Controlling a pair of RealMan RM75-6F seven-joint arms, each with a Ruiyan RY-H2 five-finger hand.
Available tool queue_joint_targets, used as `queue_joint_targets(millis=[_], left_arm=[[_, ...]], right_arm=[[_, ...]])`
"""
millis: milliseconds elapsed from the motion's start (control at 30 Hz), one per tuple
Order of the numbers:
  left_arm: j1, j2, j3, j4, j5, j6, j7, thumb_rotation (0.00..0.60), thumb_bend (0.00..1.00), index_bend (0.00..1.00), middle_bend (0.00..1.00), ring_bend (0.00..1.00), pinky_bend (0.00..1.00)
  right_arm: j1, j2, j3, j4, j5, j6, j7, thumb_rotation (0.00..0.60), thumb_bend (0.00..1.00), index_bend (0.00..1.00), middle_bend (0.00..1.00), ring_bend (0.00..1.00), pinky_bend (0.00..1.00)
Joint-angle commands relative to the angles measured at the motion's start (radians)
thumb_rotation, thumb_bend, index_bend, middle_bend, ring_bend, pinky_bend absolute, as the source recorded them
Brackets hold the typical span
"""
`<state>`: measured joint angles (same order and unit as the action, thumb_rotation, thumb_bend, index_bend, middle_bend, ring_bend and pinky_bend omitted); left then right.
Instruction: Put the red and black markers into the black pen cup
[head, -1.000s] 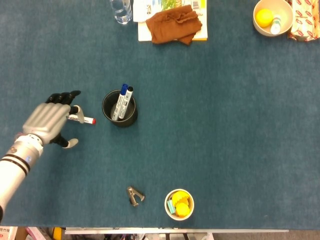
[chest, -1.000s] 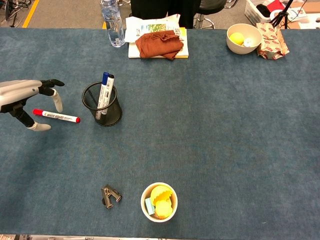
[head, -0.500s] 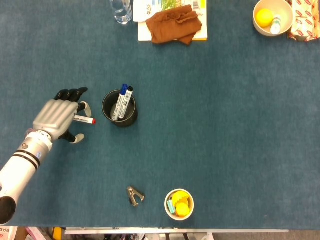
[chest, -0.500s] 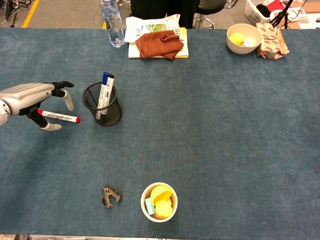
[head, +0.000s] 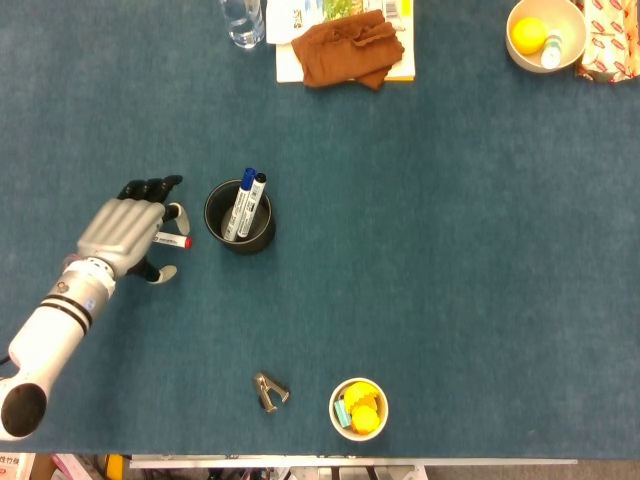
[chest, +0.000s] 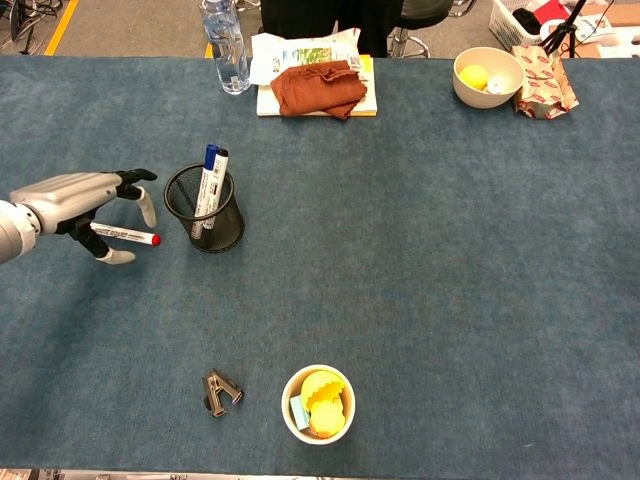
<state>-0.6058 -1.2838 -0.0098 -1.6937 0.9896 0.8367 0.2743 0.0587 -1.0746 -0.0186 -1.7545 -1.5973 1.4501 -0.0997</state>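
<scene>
Left hand (head: 122, 231) hangs over the red marker (chest: 128, 235), which lies on the table just left of the cup (head: 239, 217); fingers spread, holding nothing. Judged best: close squarely across the barrel mid-length before lifting, keeping clear of the cup's rim

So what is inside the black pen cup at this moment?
The black pen cup holds two markers, one blue-capped and one black-capped. Their lower ends are covered by the cup wall.

An office-like workspace: a blue-felt table (chest: 450, 250) with pen cup (chest: 205, 210), staple remover and office chair base (chest: 405, 40).
</scene>
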Motion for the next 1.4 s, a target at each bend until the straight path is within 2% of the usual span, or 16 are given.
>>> queue_joint_targets(millis=[33, 833, 1167, 1400], left_arm=[[0.002, -0.013, 0.002, 0.014, 0.012, 0.01, 0.0, 0.6, 0.22, 0.39, 0.0, 0.0, 0.0], [0.035, -0.093, 0.02, 0.164, 0.123, 0.023, -0.095, 0.6, 0.25, 0.41, 0.0, 0.0, 0.0], [0.049, -0.114, 0.021, 0.205, 0.157, 0.027, -0.131, 0.6, 0.33, 0.42, 0.0, 0.0, 0.0], [0.055, -0.121, 0.022, 0.223, 0.168, 0.025, -0.138, 0.6, 0.34, 0.42, 0.0, 0.0, 0.0]], right_arm=[[0.0, 0.0, 0.001, 0.0, 0.001, 0.0, 0.0, 0.6, 0.0, 0.24, 0.26, 0.18, 0.35], [0.001, -0.003, 0.0, 0.001, 0.006, -0.006, -0.003, 0.6, 0.0, 0.24, 0.26, 0.18, 0.35], [0.001, -0.002, 0.0, 0.002, 0.005, -0.004, -0.003, 0.6, 0.0, 0.24, 0.26, 0.18, 0.35], [0.001, -0.002, 0.0, 0.001, 0.005, -0.004, -0.004, 0.6, 0.0, 0.24, 0.26, 0.18, 0.35]])
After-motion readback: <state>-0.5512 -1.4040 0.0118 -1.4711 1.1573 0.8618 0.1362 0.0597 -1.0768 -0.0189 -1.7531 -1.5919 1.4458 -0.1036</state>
